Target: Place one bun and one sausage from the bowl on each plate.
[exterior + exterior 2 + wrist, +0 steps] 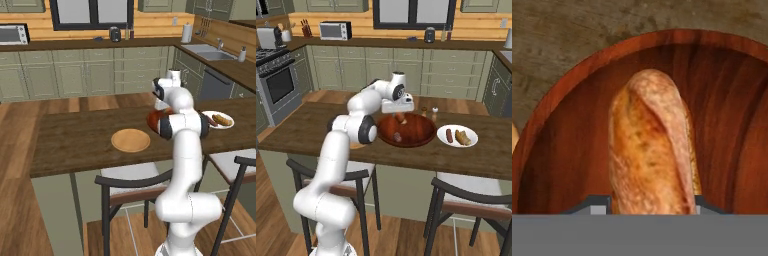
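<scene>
The dark red-brown bowl (418,134) sits mid-counter. Inside it my gripper (400,115) points down, shut on a golden bun (400,119). In the hand view the bun (649,145) stands between the two fingertips (600,205), which press on its sides, with the bowl's wall (567,150) behind it. A dark sausage (397,136) lies loose in the bowl. The white plate (469,142) to the right carries a sausage (449,135) and a bun (462,137). Left of the bowl, the tan wooden plate (130,140) is bare.
Two small shakers (429,112) stand just behind the bowl. Two dark-framed stools (466,200) stand against the counter's near edge. My own arm hides most of the bowl (152,119) in the left base view.
</scene>
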